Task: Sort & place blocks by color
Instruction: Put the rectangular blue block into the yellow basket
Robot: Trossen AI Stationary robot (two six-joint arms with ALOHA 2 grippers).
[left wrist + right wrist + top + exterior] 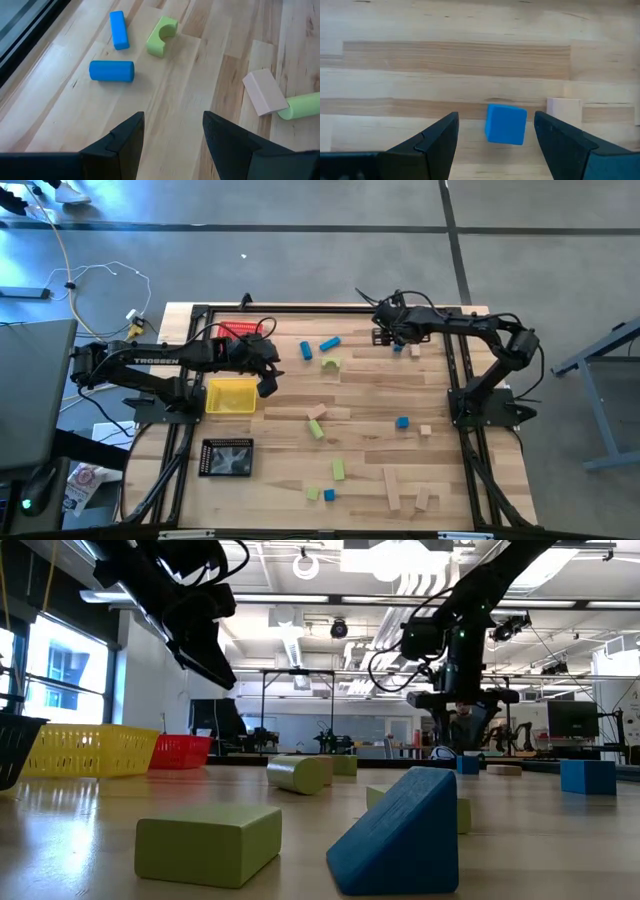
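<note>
Blocks lie scattered over the pale wooden table (pixel 380 380) — blue, light green and plain tan, matte and small. Near the far edge a blue cylinder (pixel 112 71) lies on its side beside a blue bar (pixel 119 30) and a light green arch (pixel 162 35); in the high view the bar runs at a slant across the planks, and the arch lies flat with its hollow showing. Nearer the middle a tan block (pixel 265 92) touches a green cylinder (pixel 301 106), also on its side.

The right gripper (pixel 496 131) hangs low over the far right part of the table, fingers spread wide and holding nothing; a blue cube (pixel 506 124) sits between them on the wood, with a tan cube (pixel 563 109) just beside it.

The left gripper (pixel 173 131) hovers over the far left part of the table, beside the yellow tray (pixel 231 395) — its fingers well apart and empty. A red tray (pixel 238 329) sits behind it and a black tray (pixel 227 457) nearer the front edge.

More tan bars and green and blue pieces lie toward the front. White lettering on the left arm (pixel 150 361) reads TROSSEN.
</note>
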